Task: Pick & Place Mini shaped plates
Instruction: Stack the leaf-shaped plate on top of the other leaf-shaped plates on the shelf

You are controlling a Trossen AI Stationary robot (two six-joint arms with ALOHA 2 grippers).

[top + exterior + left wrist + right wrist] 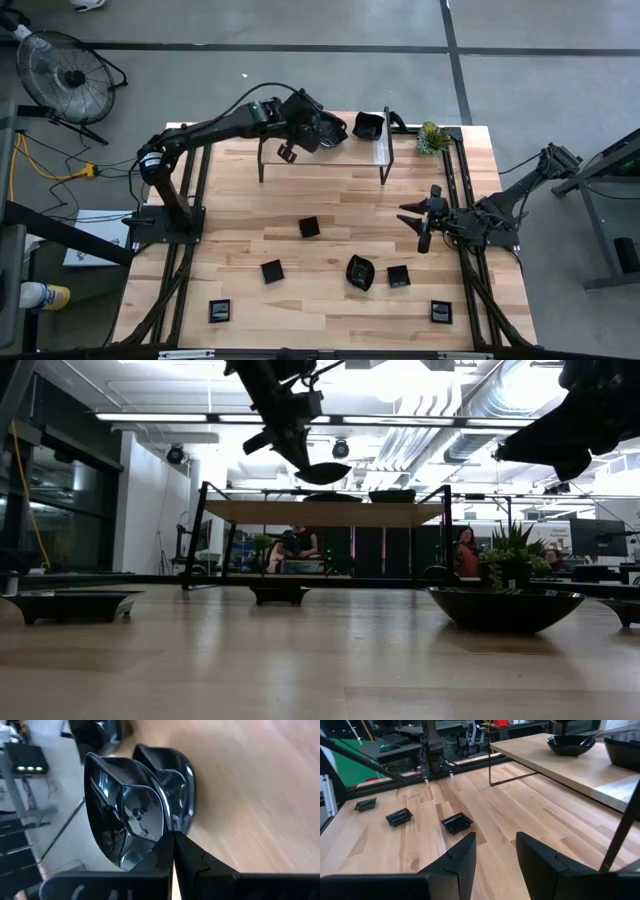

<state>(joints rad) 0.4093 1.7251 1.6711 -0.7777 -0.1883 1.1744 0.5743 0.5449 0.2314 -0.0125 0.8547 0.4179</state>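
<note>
My left gripper (318, 135) is over the raised wooden shelf (350, 152) at the table's far side, shut on a glossy black mini plate (125, 815). In the low view this plate (322, 473) hangs above the shelf top (325, 512). Another black plate (177, 785) rests on the shelf just beyond it, and one more (368, 125) sits at the shelf's right end. Several small black plates lie flat on the table, among them a square one (309, 227) and a rounder one (360, 272). My right gripper (420, 215) waits open at the table's right side, holding nothing. My left gripper pinches the plate's rim (159, 845) between its two shut fingers, at the edge nearest the wrist. The fingers slant down toward the far side from the table's left. The plate hangs clear of the shelf at the fingertips, roughly level, its hollow up.
A small green plant (432, 138) stands at the shelf's right end. The shelf stands on thin black legs (262, 165). Black rails (460, 200) run along the table's left and right sides. Bare wood lies between the shelf and the loose plates.
</note>
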